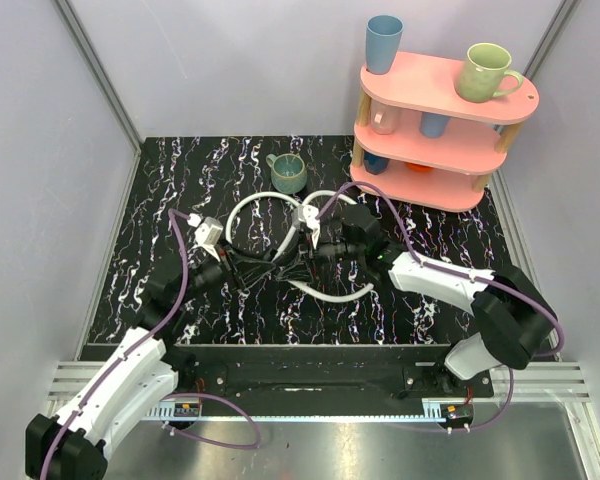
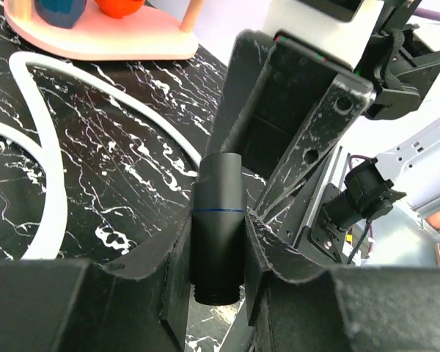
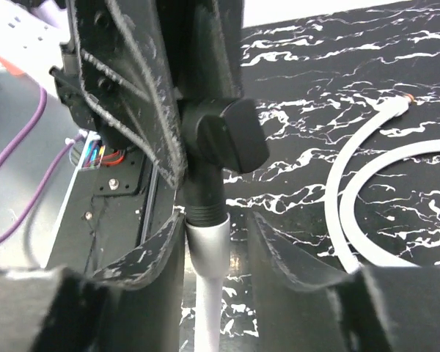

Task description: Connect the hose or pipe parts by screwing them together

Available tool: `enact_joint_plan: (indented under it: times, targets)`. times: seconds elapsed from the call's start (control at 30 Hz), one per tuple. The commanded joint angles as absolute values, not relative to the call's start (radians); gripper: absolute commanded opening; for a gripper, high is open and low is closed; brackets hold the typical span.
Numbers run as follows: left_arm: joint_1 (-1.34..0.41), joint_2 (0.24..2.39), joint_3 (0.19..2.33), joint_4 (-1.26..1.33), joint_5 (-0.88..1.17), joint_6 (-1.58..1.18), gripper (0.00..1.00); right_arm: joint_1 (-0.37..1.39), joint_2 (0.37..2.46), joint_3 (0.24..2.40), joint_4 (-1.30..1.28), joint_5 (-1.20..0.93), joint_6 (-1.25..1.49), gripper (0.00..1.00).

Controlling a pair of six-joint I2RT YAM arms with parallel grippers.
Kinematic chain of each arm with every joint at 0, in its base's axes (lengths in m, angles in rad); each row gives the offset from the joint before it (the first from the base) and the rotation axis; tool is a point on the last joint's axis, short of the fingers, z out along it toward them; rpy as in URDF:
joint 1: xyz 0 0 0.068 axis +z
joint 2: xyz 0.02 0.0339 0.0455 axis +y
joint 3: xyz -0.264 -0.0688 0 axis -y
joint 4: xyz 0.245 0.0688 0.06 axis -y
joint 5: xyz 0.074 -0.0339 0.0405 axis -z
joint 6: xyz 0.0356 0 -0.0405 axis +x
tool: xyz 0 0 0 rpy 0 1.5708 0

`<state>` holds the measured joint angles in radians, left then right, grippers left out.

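Observation:
My left gripper [image 2: 218, 227] is shut on a black threaded pipe fitting [image 2: 216, 220], jaws tight on both its sides. In the right wrist view that black fitting [image 3: 205, 191], with a knob [image 3: 231, 139], joins the silver end nut [image 3: 207, 246] of a white hose. My right gripper [image 3: 216, 224] stands open around the nut: the left finger is close against it and a gap shows on the right. From above, both grippers, left [image 1: 252, 268] and right [image 1: 305, 258], meet at mid-table. White hoses loop behind them [image 1: 265, 203] and in front [image 1: 330, 293].
A teal mug [image 1: 287, 172] stands just behind the hose loops. A pink three-tier shelf [image 1: 450, 95] with several cups fills the back right corner. Purple cables run along both arms. Grey walls close in the black marbled table [image 1: 160, 200] on three sides.

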<state>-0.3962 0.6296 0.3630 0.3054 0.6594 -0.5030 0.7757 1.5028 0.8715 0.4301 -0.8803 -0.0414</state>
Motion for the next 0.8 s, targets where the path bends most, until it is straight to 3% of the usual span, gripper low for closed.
enact_joint_plan:
  times: [0.0, 0.07, 0.17, 0.4, 0.77]
  targets:
    - [-0.414, 0.609, 0.428, 0.295, 0.539, -0.567, 0.0, 0.764, 1.425, 0.858, 0.544, -0.657, -0.024, 0.51]
    - [-0.414, 0.592, 0.442, 0.249, 0.422, -0.641, 0.0, 0.764, 1.405, 0.824, 0.551, -0.612, -0.044, 0.72]
    - [-0.414, 0.578, 0.48, 0.11, 0.243, -0.799, 0.0, 0.768, 1.375, 0.795, 0.552, -0.525, -0.066, 0.78]
    - [-0.414, 0.626, 0.629, -0.204, 0.042, -1.041, 0.0, 0.871, 1.373, 0.779, 0.565, -0.273, -0.228, 0.78]
    - [-0.413, 0.643, 0.686, -0.308, 0.089, -1.29, 0.0, 1.02, 1.503, 0.874, 0.611, -0.046, -0.376, 0.77]
